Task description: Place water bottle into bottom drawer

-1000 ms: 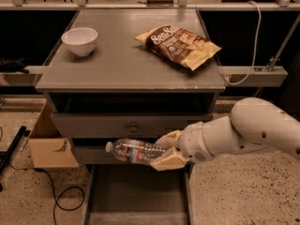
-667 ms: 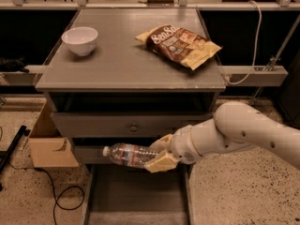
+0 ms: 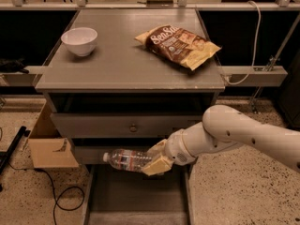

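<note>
shift: eased left and a touch lower since a second ago, white arm (image 3: 234,136) and carried water bottle (image 3: 125,159) together.
gripper (image 3: 157,157): sat in front of the cabinet's lower part, above the open bottom drawer (image 3: 136,196); tan fingers (image 3: 158,164) pinched on the base end of the water bottle.
water bottle: held lying sideways, white cap pointed left; hung above the drawer's rear part, just under the middle drawer.
bottom drawer: pulled out toward the camera, flat grey floor in view.
middle drawer (image 3: 93,124): shut, small knob (image 3: 133,128) at centre.
cabinet top (image 3: 122,67): carried white bowl (image 3: 79,41) at left and chip bag (image 3: 178,45) at right, well apart.
floor, left side: cardboard box (image 3: 49,149) just beside the cabinet; black cable (image 3: 61,203) looped near it.
</note>
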Action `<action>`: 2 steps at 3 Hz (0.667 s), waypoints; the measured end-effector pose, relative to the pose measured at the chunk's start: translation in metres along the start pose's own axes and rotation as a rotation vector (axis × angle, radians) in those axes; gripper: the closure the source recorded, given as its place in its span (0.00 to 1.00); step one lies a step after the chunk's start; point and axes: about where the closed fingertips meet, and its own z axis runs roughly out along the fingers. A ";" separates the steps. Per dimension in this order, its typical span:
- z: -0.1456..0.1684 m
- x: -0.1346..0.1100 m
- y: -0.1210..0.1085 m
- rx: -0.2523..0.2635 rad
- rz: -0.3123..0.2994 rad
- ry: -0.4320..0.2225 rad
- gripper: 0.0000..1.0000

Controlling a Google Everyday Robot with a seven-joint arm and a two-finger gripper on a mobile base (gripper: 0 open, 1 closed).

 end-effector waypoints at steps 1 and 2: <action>0.009 0.015 -0.002 -0.014 0.036 0.011 1.00; 0.036 0.043 -0.025 -0.050 0.130 0.034 1.00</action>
